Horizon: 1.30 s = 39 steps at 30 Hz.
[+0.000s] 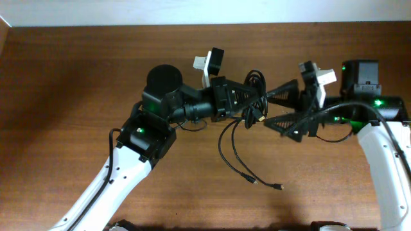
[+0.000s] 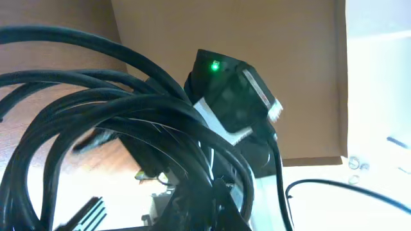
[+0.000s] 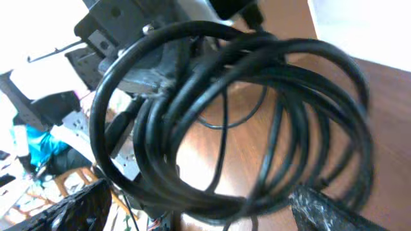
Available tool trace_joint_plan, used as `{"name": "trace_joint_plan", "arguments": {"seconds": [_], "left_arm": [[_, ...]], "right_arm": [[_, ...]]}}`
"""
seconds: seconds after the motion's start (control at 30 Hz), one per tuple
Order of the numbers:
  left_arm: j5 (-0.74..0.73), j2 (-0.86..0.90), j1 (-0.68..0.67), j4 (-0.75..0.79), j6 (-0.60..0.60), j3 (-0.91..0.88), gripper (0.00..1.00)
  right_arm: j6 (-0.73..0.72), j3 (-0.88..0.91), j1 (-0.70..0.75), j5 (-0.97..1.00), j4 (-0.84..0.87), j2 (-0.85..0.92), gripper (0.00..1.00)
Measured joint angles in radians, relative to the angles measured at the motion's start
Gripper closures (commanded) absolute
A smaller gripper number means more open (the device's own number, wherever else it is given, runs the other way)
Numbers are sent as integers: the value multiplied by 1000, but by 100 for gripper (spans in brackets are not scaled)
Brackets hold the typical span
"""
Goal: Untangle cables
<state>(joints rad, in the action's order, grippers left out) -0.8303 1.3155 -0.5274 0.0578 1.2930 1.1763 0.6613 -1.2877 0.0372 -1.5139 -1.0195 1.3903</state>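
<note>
Several thin black cables [image 2: 128, 109] — bunched loops, two plug-tipped tails hanging.

Between the jaws of the left gripper the cables [image 3: 151, 138] wear smooth, faintly glossy black plastic sheathing, its fingers [image 1: 286, 91] are matt black latticed plastic, and the table [image 1: 77, 77] beneath is satin-finished, grained brown wood.

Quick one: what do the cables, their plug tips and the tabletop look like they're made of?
Cables: probably a black rubber or PVC-type jacket; smooth with a soft sheen, bending in limp loops.
Plug tips: likely metal, showing small bright glints; too small to be sure.
Tabletop: wood or wood-look laminate, reddish-brown with visible grain, low gloss; can't tell which.
</note>
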Motion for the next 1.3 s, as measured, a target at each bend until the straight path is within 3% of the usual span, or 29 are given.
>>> {"name": "trace_joint_plan", "arguments": {"seconds": [0.07, 0.13, 0.17, 0.23, 0.27, 0.33, 0.47, 0.5, 0.57, 0.6, 0.63, 0.77, 0.9, 0.97, 1.03, 1.1, 1.17, 1.3], "left_arm": [[11, 0, 0, 0, 14, 0, 100], [11, 0, 0, 0, 15, 0, 100], [14, 0, 0, 0, 16, 0, 100], [22, 0, 2, 0, 18, 0, 100], [14, 0, 7, 0, 18, 0, 100], [-18, 0, 32, 0, 36, 0, 100], [-34, 0, 39, -4, 52, 0, 100], [-34, 0, 39, -4, 52, 0, 91], [-34, 0, 39, -4, 57, 0, 29], [-34, 0, 39, 2, 56, 0, 7], [-39, 0, 39, 8, 55, 0, 1], [-136, 0, 39, 8, 35, 0, 1], [-240, 0, 39, -32, -180, 1, 1], [-249, 0, 38, -152, -370, 6, 1], [-160, -3, 36, -342, -577, 18, 1], [-46, -3, 19, -391, -673, 17, 1], [158, -3, -66, -389, -729, 17, 1], [344, -3, -150, -366, -749, 17, 1]], "right_arm": [[9, 0, -84, -7, 64, 0, 39], [10, 0, -115, -11, 80, 0, 48], [14, 0, -115, -12, 80, 0, 52], [18, 0, -115, -21, 79, 0, 48], [19, 0, -115, -22, 79, 0, 57], [20, 0, -115, -21, 79, 0, 94], [27, -1, -114, -26, 82, 0, 96], [27, -1, -114, -26, 82, 0, 96], [27, -1, -114, -25, 82, 0, 96], [24, -1, -114, -21, 79, 0, 96], [21, -1, -114, -18, 79, 0, 96], [-79, -1, 10, 6, 79, 0, 96], [-159, -1, 107, 5, 75, 0, 96], [-168, -1, 107, 5, 73, 0, 96], [-189, -1, 107, 5, 74, 0, 96], [-216, -1, 107, 5, 72, 0, 96], [-262, -1, 107, 5, 74, 0, 96], [-368, -1, 107, 4, 74, 0, 96]]}}
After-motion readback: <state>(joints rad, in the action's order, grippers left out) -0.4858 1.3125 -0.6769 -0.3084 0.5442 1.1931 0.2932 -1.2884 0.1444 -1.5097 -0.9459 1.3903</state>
